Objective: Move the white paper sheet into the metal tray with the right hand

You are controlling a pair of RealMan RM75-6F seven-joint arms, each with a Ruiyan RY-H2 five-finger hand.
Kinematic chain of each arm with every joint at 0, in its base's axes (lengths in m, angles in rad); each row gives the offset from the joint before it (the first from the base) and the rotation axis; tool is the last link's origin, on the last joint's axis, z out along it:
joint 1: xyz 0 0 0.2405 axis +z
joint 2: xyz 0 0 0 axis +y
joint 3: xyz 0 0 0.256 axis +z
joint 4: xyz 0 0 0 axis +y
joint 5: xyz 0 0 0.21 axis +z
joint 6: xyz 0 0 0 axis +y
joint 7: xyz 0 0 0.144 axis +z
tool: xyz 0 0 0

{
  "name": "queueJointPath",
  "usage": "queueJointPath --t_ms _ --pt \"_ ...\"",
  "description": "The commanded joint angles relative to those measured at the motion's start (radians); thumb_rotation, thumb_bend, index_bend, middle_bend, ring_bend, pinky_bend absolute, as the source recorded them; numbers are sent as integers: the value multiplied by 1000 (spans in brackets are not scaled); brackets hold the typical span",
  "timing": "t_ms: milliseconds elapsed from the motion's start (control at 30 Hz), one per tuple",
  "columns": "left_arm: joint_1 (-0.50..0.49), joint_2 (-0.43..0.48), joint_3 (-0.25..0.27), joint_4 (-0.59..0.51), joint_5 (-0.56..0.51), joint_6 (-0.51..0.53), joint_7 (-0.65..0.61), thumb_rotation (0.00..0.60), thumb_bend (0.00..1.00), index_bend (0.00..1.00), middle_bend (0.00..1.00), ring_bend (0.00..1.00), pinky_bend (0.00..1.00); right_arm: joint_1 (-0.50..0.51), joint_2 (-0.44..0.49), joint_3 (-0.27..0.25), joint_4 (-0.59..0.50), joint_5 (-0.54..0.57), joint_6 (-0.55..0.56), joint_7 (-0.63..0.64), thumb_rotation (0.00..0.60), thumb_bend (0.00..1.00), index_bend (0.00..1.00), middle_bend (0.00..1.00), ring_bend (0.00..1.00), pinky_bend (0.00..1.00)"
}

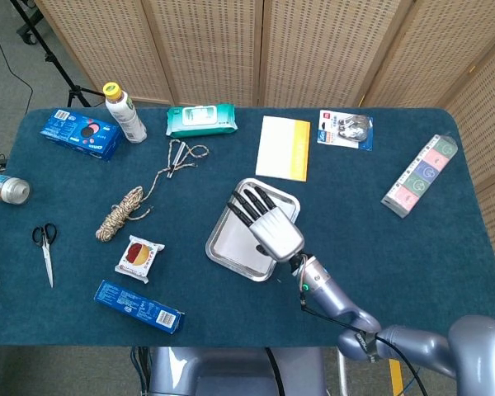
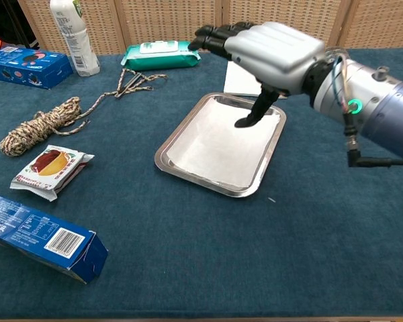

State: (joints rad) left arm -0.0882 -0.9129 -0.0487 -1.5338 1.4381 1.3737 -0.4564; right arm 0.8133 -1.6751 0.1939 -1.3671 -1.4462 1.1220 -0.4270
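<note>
right hand raised over the tray, paper lying inside

the right hand [image 2: 275, 50] hangs above the metal tray [image 2: 169, 146], palm down, its fingers [image 2: 215, 33] stretched out and spread apart with nothing between them; the thumb points down toward the tray without clearly touching it. in the head view the same hand [image 1: 274, 231] covers the tray's near right part, with its dark fingers [image 1: 249, 203] reaching toward the far left corner.

the white paper sheet [image 2: 215, 144] lies flat inside the metal tray [image 1: 223, 247], filling most of its floor. the tray sits tilted on the blue bench [image 1: 396, 247], near the middle.

just beyond the tray lies a white and yellow pad [image 1: 283, 148], and beside that a blister pack [image 1: 345, 129]. a row of coloured boxes [image 1: 421, 175] lies toward the right edge. a green wipes pack [image 1: 201, 119], a bottle with a yellow cap [image 1: 124, 112] and a blue biscuit box [image 1: 82, 134] stand along the far left. a coil of rope [image 1: 122, 212], a loose cord [image 1: 178, 161], a snack packet [image 1: 141, 256], a long blue carton [image 1: 139, 306], scissors [image 1: 45, 250] and a jar are scattered on the left side.

the left hand does not show in either view.
</note>
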Motion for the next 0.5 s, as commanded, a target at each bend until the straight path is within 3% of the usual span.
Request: queueJointPath --t_ms 33,233,500 --pt "2 -3 -1 -1 -1 6 5 600 0 0 0 0 0 -44 91 1 -64 -40 75 2 600 0 50 0 0 47" --pt "10 -15 -6 -6 -8 27 37 600 0 0 0 0 0 -163 235 -29 -115 -75 219 64 600 0 50 0 0 22" --pt "24 -40 -15 -22 -28 62 112 600 0 0 0 0 0 -355 373 -65 -103 -22 381 271 600 0 50 0 0 0"
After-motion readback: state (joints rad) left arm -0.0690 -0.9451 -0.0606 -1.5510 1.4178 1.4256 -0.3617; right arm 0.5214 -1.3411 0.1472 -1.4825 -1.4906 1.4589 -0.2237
